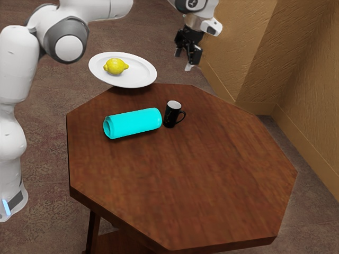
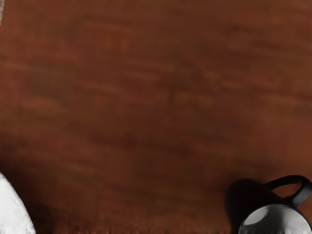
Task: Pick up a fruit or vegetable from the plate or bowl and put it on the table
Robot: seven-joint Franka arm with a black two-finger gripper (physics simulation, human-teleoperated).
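High above the far part of the table (image 1: 201,174), the gripper (image 1: 183,60) hangs open with nothing between its fingers. A yellow lemon (image 1: 115,66) lies on the white plate (image 1: 140,76) at the table's far edge, toward the exterior view's left of the gripper. In the wrist view, part of the plate's white rim (image 2: 12,212) shows at a lower corner, without the lemon, and brown tabletop (image 2: 156,107) spreads below the hand.
A black mug (image 1: 170,115), also in the wrist view as a mug (image 2: 243,200), stands upright near the plate. Beside it, a cyan cylinder (image 1: 133,123) lies on its side. A tan wall (image 1: 243,47) rises behind the gripper, beyond the table.
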